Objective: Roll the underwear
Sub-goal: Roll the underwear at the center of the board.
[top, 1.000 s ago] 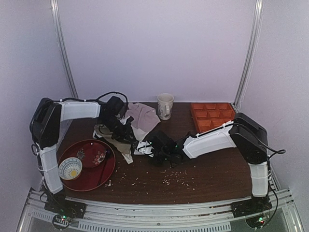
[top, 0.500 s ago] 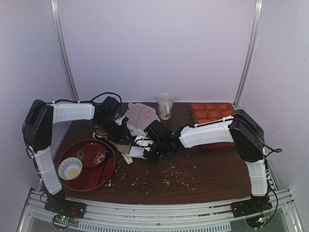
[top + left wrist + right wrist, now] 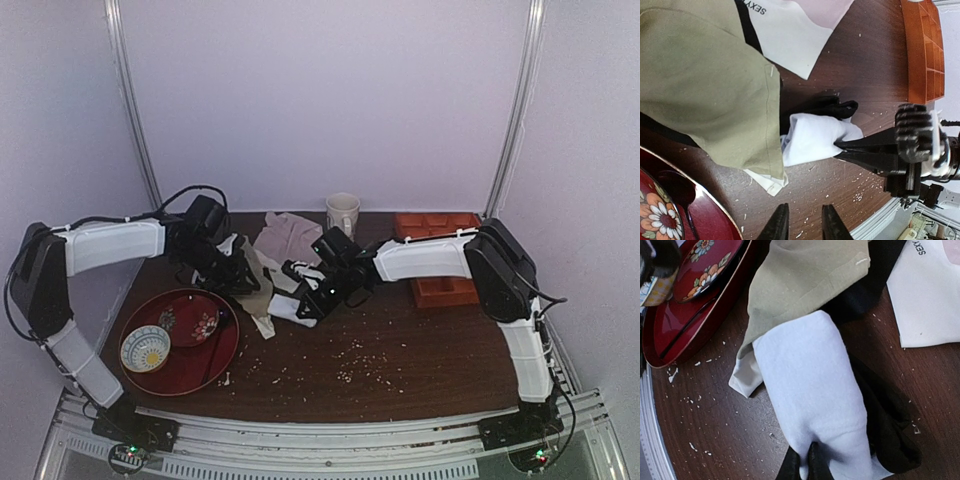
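Right gripper (image 3: 802,460) pinches the underwear (image 3: 810,390) roll's end — olive garment (image 3: 805,280) overlapping, tabletop (image 3: 715,425) open alongside.

Underwear (image 3: 283,309) sits mid-bench (image 3: 420,350), its end tucked under another garment (image 3: 258,288). Tray (image 3: 195,368) with a bowl (image 3: 145,348) in it sits front-left. Mug (image 3: 342,214) is at the back, compartment box (image 3: 445,290) to its right.

A robot test cell in a lab, not a home. Plain pale walls (image 3: 330,100) and metal corner posts (image 3: 130,110) box in a dark wooden worktop (image 3: 430,360). Two arms (image 3: 105,245) are bolted to an aluminium rail (image 3: 330,440) at its near edge. Household props lie about: a mug (image 3: 342,215), an orange compartment tray (image 3: 440,222), a red tray (image 3: 225,355) with a bowl (image 3: 145,348), loose clothes (image 3: 290,235) and crumbs (image 3: 360,365).
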